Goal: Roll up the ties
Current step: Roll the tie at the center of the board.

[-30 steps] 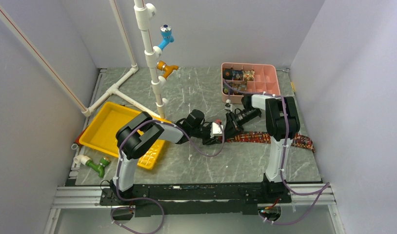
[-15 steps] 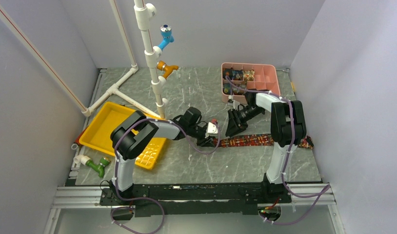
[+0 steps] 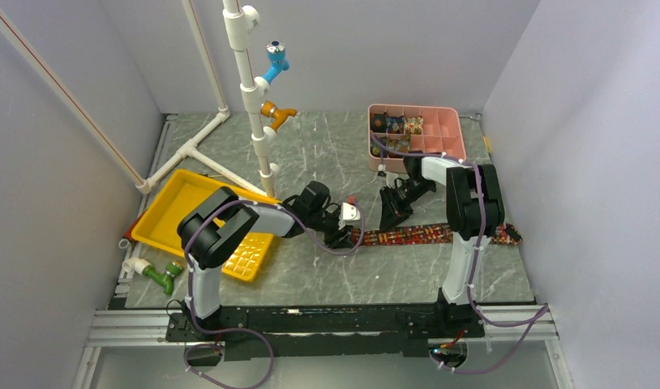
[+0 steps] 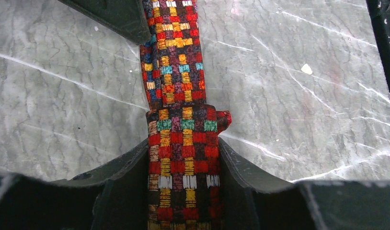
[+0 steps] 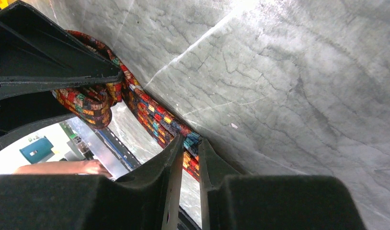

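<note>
Between the left pincer's (image 4: 183,143) fingers the tie (image 4: 176,62) ran off the bottom edge, and we could not tell whether they pressed it. At the right pincer (image 5: 190,140) it was visible between the fingers. Beyond that pincer, the rolls (image 3: 396,126) in the pink box (image 3: 451,111) were too small to read.

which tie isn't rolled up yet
The long tie lying stretched across the table; the other ties are small rolls sitting in compartments of the pink box.
</note>
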You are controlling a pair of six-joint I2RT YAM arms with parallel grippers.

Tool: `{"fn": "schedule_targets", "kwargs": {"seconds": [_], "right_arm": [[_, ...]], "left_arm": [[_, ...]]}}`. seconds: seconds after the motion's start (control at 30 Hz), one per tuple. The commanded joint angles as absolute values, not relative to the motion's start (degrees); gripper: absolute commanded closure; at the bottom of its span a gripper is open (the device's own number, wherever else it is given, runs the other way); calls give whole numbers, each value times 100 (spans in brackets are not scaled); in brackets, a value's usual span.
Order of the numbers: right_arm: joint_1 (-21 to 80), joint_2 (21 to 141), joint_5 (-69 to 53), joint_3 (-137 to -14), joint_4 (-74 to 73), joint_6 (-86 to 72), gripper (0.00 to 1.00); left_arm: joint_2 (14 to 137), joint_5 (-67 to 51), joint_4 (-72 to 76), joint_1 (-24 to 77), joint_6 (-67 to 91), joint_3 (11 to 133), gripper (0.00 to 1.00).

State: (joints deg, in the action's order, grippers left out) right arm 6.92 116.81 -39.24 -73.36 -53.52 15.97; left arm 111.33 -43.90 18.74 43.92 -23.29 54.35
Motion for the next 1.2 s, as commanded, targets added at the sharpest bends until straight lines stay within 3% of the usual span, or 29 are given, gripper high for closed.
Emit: {"fn": "schedule_targets", "kwargs": {"seconds": [0.0,0.13,0.3,0.53,0.7,0.9,1.1,1.17], "right_arm": [[711,11730,-3195,-7177,-5209,1903,79],[706,11654,-3243,-7278,-5304,2026,77],[716,11195,-4094,-7504,-5519,1930,61],[1066,10926,-5382,-7265,-5679,1400,55],[1337,11137,-5545,-7066,-5380,1213,52],[1553,11307,-5443,-7055,-4929,949,55],[1616,11469,-5488,-7091,-4746,851,63],[1624,11570,-5517,-7140,-4772,872,71]], "left_arm": [[11177,-3757,1603,4325,-2290,5199,49],[11320,-3828,1456,4324,-2597,5145,57],[11357,-3879,1387,4336,-2724,5101,67],[11381,-3744,1342,4359,-2659,5106,66],[11344,-3739,1318,4360,-2667,5065,62],[11349,-3753,1285,4372,-2641,5083,61],[11389,-3778,1283,4369,-2663,5151,61],[11396,-3791,1270,4373,-2655,5178,61]]}}
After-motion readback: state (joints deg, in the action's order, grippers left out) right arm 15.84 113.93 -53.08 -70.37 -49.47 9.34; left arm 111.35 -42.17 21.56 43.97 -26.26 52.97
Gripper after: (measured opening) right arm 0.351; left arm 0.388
